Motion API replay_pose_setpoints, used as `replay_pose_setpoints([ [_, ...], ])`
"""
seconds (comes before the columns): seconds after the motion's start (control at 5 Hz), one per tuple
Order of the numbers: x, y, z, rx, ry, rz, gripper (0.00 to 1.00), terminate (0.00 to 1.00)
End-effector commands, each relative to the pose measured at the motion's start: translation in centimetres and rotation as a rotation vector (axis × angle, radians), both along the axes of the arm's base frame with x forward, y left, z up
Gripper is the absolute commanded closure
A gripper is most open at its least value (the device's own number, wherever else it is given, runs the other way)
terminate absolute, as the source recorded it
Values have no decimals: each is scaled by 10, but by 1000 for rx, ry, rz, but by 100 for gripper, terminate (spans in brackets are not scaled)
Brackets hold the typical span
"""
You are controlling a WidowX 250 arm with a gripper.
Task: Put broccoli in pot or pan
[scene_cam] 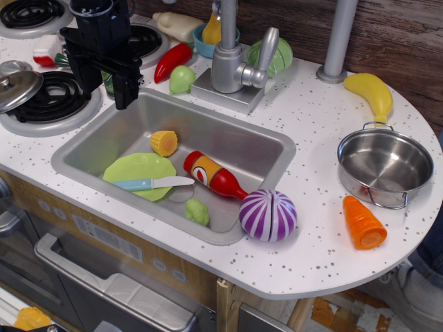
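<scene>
The broccoli [197, 211] is a small light-green lumpy toy lying in the sink near its front wall, next to the purple striped ball [268, 215]. The pot [385, 167] is a shiny steel pan with wire handles on the counter at the right, and nothing lies in it. My black gripper [105, 84] hangs over the sink's back left corner by the stove, far left of the pot and well behind the broccoli. Its jaws look spread apart with nothing held.
The sink [256, 142] also holds a green plate [138, 168] with a knife, a corn piece [164, 142] and a red bottle [213, 175]. A carrot [363, 223], banana [372, 93], faucet [232, 62], pear-shaped toy [181, 79], cabbage [279, 57], red pepper [172, 61] and steel lid [17, 86] stand around.
</scene>
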State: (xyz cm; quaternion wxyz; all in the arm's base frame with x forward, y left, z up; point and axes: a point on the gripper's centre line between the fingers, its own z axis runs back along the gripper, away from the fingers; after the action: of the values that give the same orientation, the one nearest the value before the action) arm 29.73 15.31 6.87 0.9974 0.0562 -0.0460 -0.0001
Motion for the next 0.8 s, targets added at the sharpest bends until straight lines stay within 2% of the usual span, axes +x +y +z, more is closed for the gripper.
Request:
replay_pose_setpoints([
  [0.0,0,0,0,0,0,0,0,0],
  [0.2,-1,-50,9,33,-20,93,0,0],
  [0.4,-6,-91,6,17,-24,133,0,0],
  [0.6,-13,-114,-20,-3,-65,155,0,0],
])
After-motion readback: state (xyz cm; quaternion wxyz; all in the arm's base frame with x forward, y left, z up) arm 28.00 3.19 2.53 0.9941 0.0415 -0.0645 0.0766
